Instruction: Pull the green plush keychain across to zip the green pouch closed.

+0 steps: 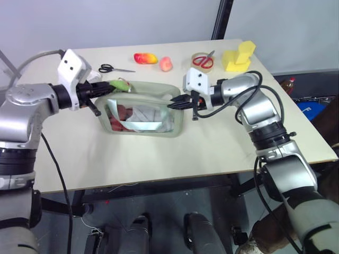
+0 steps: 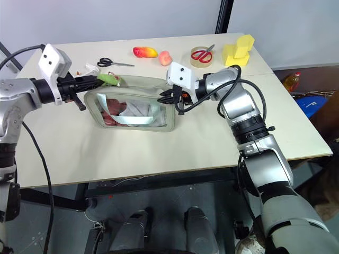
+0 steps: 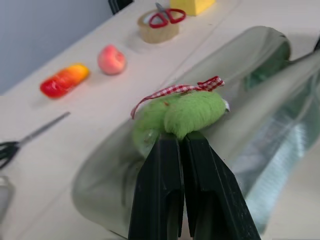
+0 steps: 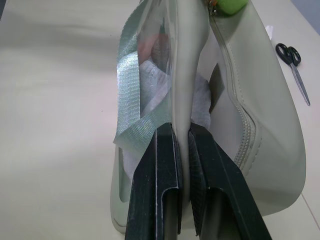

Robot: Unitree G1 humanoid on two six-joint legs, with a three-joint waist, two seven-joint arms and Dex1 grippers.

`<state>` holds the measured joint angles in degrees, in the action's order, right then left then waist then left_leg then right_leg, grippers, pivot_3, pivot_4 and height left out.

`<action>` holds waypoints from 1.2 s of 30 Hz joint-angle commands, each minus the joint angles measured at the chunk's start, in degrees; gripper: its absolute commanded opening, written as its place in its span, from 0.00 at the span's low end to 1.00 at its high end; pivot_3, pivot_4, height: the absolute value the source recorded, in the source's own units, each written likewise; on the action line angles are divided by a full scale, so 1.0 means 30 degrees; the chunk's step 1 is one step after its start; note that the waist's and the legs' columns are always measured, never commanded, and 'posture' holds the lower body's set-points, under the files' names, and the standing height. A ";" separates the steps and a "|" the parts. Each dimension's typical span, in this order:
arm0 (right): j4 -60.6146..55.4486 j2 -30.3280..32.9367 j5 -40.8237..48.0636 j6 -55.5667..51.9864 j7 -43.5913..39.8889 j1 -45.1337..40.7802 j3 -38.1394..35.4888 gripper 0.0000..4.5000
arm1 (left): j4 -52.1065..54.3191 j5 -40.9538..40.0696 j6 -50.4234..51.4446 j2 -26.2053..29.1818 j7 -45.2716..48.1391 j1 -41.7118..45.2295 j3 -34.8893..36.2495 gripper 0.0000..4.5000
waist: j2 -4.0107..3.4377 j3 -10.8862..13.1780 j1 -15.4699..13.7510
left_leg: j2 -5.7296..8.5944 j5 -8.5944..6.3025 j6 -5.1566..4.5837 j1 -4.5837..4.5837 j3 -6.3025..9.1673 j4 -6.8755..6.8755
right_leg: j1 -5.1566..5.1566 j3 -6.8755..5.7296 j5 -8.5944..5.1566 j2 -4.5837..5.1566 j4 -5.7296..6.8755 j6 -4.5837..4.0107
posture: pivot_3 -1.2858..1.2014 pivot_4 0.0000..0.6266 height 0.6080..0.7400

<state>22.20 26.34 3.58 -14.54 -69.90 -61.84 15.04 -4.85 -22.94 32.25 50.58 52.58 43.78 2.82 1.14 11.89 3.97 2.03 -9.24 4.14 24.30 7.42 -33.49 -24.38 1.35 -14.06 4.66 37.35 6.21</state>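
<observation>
Head view: we have the pale sage-green soft zip pouch (image 1: 142,108) mid-table. Our left gripper (image 3: 181,142) is pinched on the fuzzy lime-green plush keychain (image 3: 192,112) at the pouch's left end; left wrist view adds its red-checked ribbon (image 3: 172,91). Our right gripper (image 4: 181,131) is clamped tight on the pouch's right edge; right wrist view shows the zipper teeth (image 4: 248,127).

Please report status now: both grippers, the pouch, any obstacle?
Left gripper shut on green plush keychain. Right gripper shut on green pouch edge. Zipper path clear.
</observation>
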 commanded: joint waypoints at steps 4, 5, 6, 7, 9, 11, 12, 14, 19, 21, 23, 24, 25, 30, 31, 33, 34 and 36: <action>-0.0116 0.0018 0.0016 0.0200 0.0069 -0.0120 -0.0168 0.00 | 0.0661 0.0328 0.0113 0.1971 0.1590 -0.0384 0.0570 0.66 | -0.0001 0.0001 0.0041 | 0.0000 0.0000 -0.0001 0.0002 -0.0001 0.0000 | -0.0002 0.0001 0.0000 0.0000 0.0003 0.0000 | 0.52 0.24 1.00; -0.0057 0.0007 0.0012 0.0243 0.0066 -0.0143 -0.0170 0.00 | 0.0750 0.0281 0.0176 0.2203 0.1784 -0.0528 0.0631 0.74 | -0.0002 0.0001 0.0036 | -0.0001 -0.0001 -0.0001 0.0001 0.0000 0.0003 | -0.0004 0.0001 -0.0001 0.0000 0.0003 0.0001 | 0.52 0.24 1.00; 0.0030 -0.0024 0.0005 0.0295 0.0074 -0.0187 -0.0169 0.00 | 0.0774 0.0220 0.0287 0.2463 0.1923 -0.0622 0.0759 0.87 | -0.0002 0.0001 0.0015 | 0.0000 -0.0001 -0.0001 0.0001 -0.0001 0.0003 | -0.0004 0.0000 -0.0001 0.0000 0.0002 0.0001 | 0.52 0.24 1.00; 0.0135 -0.0065 0.0004 0.0354 0.0081 -0.0246 -0.0171 0.00 | 0.0757 0.0242 0.0323 0.2771 0.2059 -0.0748 0.0868 0.97 | -0.0001 0.0001 0.0011 | -0.0001 -0.0001 -0.0001 0.0002 0.0000 0.0003 | -0.0004 0.0000 -0.0001 0.0000 0.0002 0.0001 | 0.52 0.24 1.00; 0.0250 -0.0131 0.0018 0.0437 0.0079 -0.0318 -0.0168 0.00 | 0.0692 0.0289 0.0364 0.3191 0.2115 -0.0943 0.1079 0.99 | -0.0002 0.0001 0.0010 | 0.0000 -0.0001 -0.0001 0.0002 0.0000 0.0000 | -0.0003 0.0001 -0.0001 0.0000 0.0003 0.0002 | 0.52 0.24 1.00; 0.0261 -0.0192 0.0049 0.0477 0.0063 -0.0335 -0.0155 0.00 | 0.0432 0.0446 0.0192 0.3451 0.1946 -0.1250 0.1394 0.99 | -0.0001 0.0001 0.0026 | 0.0000 -0.0001 -0.0002 0.0002 0.0001 -0.0002 | -0.0003 0.0000 -0.0001 0.0000 0.0004 0.0001 | 0.52 0.24 1.00; 0.0248 -0.0205 0.0056 0.0486 0.0054 -0.0328 -0.0157 0.00 | 0.0340 0.0521 0.0105 0.3520 0.1886 -0.1387 0.1492 0.99 | -0.0003 0.0002 0.0035 | -0.0001 -0.0001 -0.0002 0.0001 0.0001 -0.0002 | -0.0003 0.0000 -0.0001 0.0000 0.0005 0.0002 | 0.52 0.24 1.00; 0.0147 -0.0219 0.0085 0.0424 0.0019 -0.0302 -0.0160 0.00 | -0.0246 0.0811 -0.0316 0.3169 0.1375 -0.1834 0.1684 0.99 | -0.0004 0.0002 0.0045 | -0.0002 -0.0001 -0.0002 -0.0003 -0.0001 0.0000 | -0.0004 0.0001 -0.0001 0.0000 0.0008 0.0002 | 0.52 0.24 1.00; -0.0044 -0.0228 0.0114 0.0290 -0.0130 -0.0251 -0.0098 0.00 | -0.1599 0.1384 -0.1415 0.1474 0.0507 -0.1975 0.1257 0.99 | -0.0002 0.0001 -0.0004 | -0.0001 -0.0001 -0.0003 0.0000 0.0001 -0.0013 | -0.0002 -0.0003 -0.0001 -0.0001 0.0016 0.0001 | 0.52 0.24 1.00; -0.0028 -0.0234 0.0087 0.0281 -0.0174 -0.0266 -0.0075 0.00 | -0.2095 0.1569 -0.1682 0.0969 0.0464 -0.1682 0.1102 0.99 | -0.0002 0.0001 0.0008 | -0.0001 0.0000 -0.0003 0.0006 0.0002 -0.0024 | -0.0002 -0.0003 -0.0001 -0.0002 0.0022 0.0001 | 0.52 0.24 1.00; -0.0009 -0.0224 0.0064 0.0278 -0.0195 -0.0283 -0.0071 0.00 | -0.2202 0.1475 -0.1687 0.0692 0.0660 -0.1515 0.1161 0.94 | -0.0002 0.0001 0.0018 | -0.0001 -0.0001 -0.0003 0.0006 0.0003 -0.0026 | -0.0006 -0.0002 -0.0001 -0.0004 0.0026 0.0001 | 0.52 0.24 1.00; -0.0009 -0.0212 0.0057 0.0272 -0.0200 -0.0291 -0.0074 0.00 | -0.2121 0.1356 -0.1587 0.0641 0.0830 -0.1491 0.1233 0.88 | -0.0002 0.0001 0.0017 | -0.0002 -0.0001 -0.0003 0.0006 0.0003 -0.0025 | -0.0007 -0.0002 -0.0001 -0.0005 0.0028 0.0001 | 0.52 0.24 1.00; -0.0021 -0.0194 0.0054 0.0254 -0.0207 -0.0292 -0.0080 0.00 | -0.1946 0.1275 -0.1562 0.0714 0.1103 -0.1581 0.1281 0.84 | -0.0001 0.0001 0.0016 | -0.0002 -0.0001 -0.0002 0.0006 0.0003 -0.0025 | -0.0007 -0.0002 -0.0001 -0.0004 0.0030 0.0001 | 0.52 0.24 1.00; -0.0121 -0.0122 0.0024 0.0223 -0.0152 -0.0207 -0.0104 0.00 | -0.0921 0.0825 -0.0976 0.1116 0.1651 -0.2134 0.1837 0.28 | -0.0002 0.0001 0.0017 | -0.0001 -0.0001 -0.0002 0.0006 0.0003 -0.0027 | -0.0006 -0.0001 -0.0001 -0.0003 0.0033 0.0001 | 0.52 0.24 1.00; -0.0114 -0.0123 0.0014 0.0231 -0.0129 -0.0199 -0.0108 0.00 | -0.0702 0.0740 -0.0851 0.1200 0.1721 -0.2273 0.1930 0.16 | -0.0003 0.0002 0.0029 | -0.0001 -0.0001 -0.0002 0.0006 0.0003 -0.0027 | -0.0007 0.0000 0.0000 -0.0003 0.0033 0.0001 | 0.52 0.24 1.00; -0.0065 -0.0141 -0.0001 0.0252 -0.0089 -0.0217 -0.0113 0.00 | -0.0228 0.0541 -0.0600 0.1342 0.1870 -0.2658 0.2074 0.03 | -0.0003 0.0002 0.0009 | -0.0002 -0.0001 -0.0002 0.0006 0.0003 -0.0026 | -0.0007 0.0000 -0.0001 -0.0002 0.0034 0.0001 | 0.52 0.24 1.00; -0.0029 -0.0159 -0.0006 0.0263 -0.0065 -0.0242 -0.0120 0.00 | -0.0040 0.0469 -0.0511 0.1335 0.1826 -0.2841 0.2120 0.03 | -0.0003 0.0002 0.0003 | -0.0002 -0.0001 -0.0002 0.0006 0.0004 -0.0027 | -0.0006 -0.0001 -0.0001 -0.0003 0.0035 0.0001 | 0.52 0.24 1.00; 0.0035 -0.0209 -0.0019 0.0284 -0.0014 -0.0287 -0.0122 0.00 | 0.0244 0.0443 -0.0333 0.1230 0.1577 -0.3108 0.2166 0.03 | -0.0003 0.0002 0.0002 | -0.0001 -0.0001 -0.0002 0.0007 0.0004 -0.0029 | -0.0006 0.0000 -0.0001 -0.0002 0.0034 0.0001 | 0.52 0.24 1.00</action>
<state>22.89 25.87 3.51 -13.81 -70.02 -61.92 14.95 -5.98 -21.00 30.94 53.33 57.83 34.24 7.43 1.13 11.90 3.97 2.02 -9.24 4.14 24.32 7.43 -33.58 -24.40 1.36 -14.06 4.66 37.45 6.21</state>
